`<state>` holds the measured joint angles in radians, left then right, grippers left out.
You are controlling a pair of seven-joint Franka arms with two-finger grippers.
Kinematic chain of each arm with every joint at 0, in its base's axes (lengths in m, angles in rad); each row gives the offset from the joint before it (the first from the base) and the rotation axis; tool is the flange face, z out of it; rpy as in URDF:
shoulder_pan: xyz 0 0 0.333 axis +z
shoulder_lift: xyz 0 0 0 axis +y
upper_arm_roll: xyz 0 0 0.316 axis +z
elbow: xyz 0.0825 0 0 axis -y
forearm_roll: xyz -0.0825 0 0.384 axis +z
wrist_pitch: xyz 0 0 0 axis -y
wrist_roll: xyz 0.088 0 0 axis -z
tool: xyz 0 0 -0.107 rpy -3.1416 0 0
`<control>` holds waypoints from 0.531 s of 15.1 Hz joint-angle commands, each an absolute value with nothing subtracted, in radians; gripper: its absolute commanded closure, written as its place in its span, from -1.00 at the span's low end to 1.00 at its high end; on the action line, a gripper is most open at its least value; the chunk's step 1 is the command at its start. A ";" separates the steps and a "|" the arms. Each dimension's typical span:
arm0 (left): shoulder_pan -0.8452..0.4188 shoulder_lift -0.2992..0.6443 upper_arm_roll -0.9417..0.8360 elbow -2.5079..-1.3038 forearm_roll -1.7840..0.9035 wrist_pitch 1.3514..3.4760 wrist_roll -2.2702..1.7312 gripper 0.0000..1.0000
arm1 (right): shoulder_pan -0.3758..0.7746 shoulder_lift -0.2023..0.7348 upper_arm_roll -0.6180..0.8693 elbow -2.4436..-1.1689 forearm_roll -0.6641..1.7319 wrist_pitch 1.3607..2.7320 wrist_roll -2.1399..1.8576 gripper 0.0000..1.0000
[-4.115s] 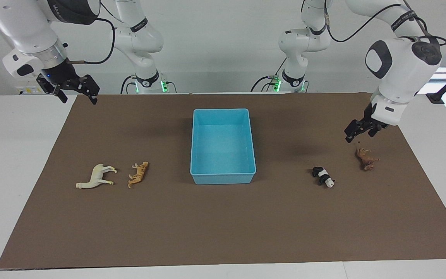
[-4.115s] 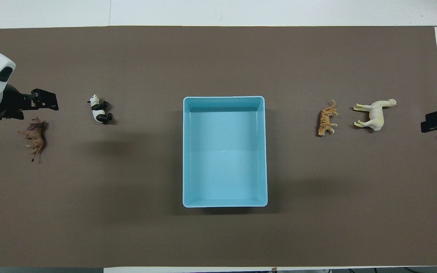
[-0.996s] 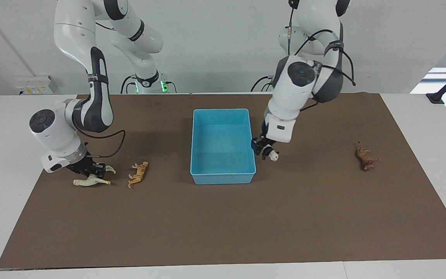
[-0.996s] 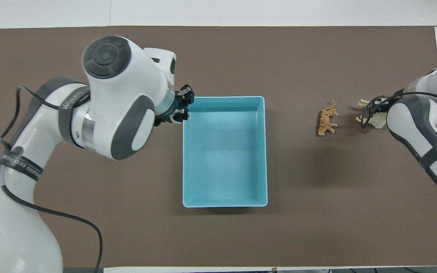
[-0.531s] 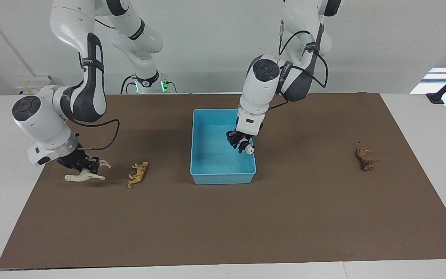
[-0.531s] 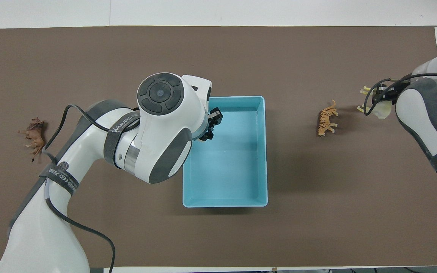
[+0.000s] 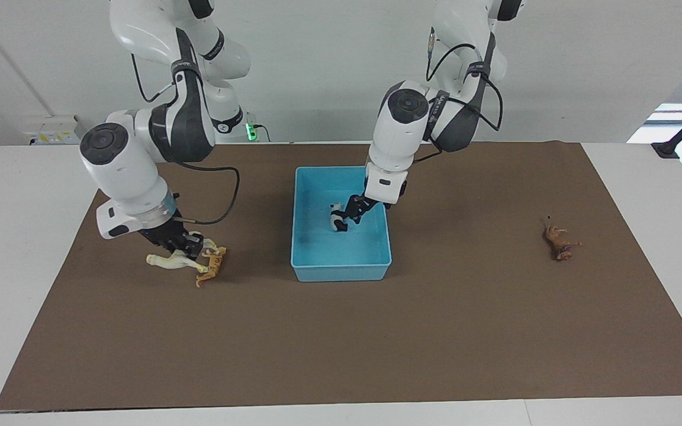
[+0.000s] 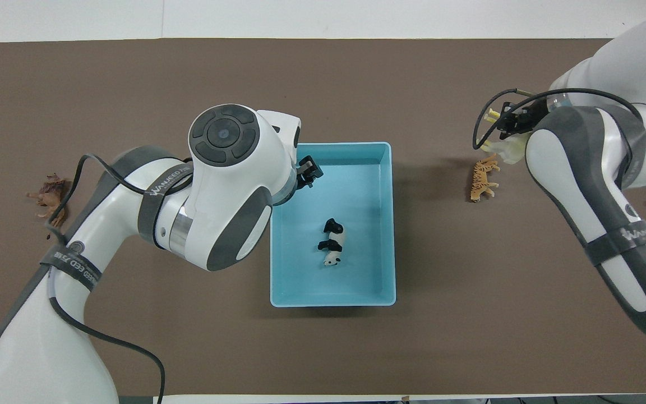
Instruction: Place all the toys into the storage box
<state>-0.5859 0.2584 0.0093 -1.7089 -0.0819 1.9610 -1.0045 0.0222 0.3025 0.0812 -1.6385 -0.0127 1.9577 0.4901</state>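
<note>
The light blue storage box (image 7: pixel 341 273) (image 8: pixel 333 303) sits mid-mat. A black-and-white panda (image 7: pixel 336 217) (image 8: pixel 331 247) lies inside it, free of any fingers. My left gripper (image 7: pixel 357 211) (image 8: pixel 307 173) hangs open over the box, just inside the wall toward the left arm's end. My right gripper (image 7: pixel 190 245) (image 8: pixel 511 122) is shut on the cream-white horse (image 7: pixel 166 260) (image 8: pixel 503 148), which hangs well above the mat and partly over the orange striped tiger (image 7: pixel 212 267) (image 8: pixel 483 179). The reddish-brown animal (image 7: pixel 560 242) (image 8: pixel 51 197) lies on the mat toward the left arm's end.
A brown mat (image 7: pixel 341 343) covers most of the white table. The left arm's big elbow housing (image 8: pixel 227 179) hides the mat beside the box in the overhead view.
My left gripper has opened and the panda has dropped into the box. My right gripper has carried the horse toward the box, now reaching the tiger.
</note>
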 commanded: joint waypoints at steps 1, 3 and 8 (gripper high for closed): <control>-0.493 0.203 0.029 -1.741 -0.017 1.858 -0.863 -1.00 | 0.125 0.304 0.080 -1.577 -0.015 1.919 0.685 1.00; -0.366 0.198 0.029 -1.743 -0.015 1.822 -0.671 -1.00 | 0.193 0.305 0.080 -1.565 -0.009 1.921 0.788 1.00; -0.091 0.183 0.031 -1.799 0.014 1.844 -0.177 -1.00 | 0.432 0.308 0.080 -1.577 -0.014 2.002 1.096 1.00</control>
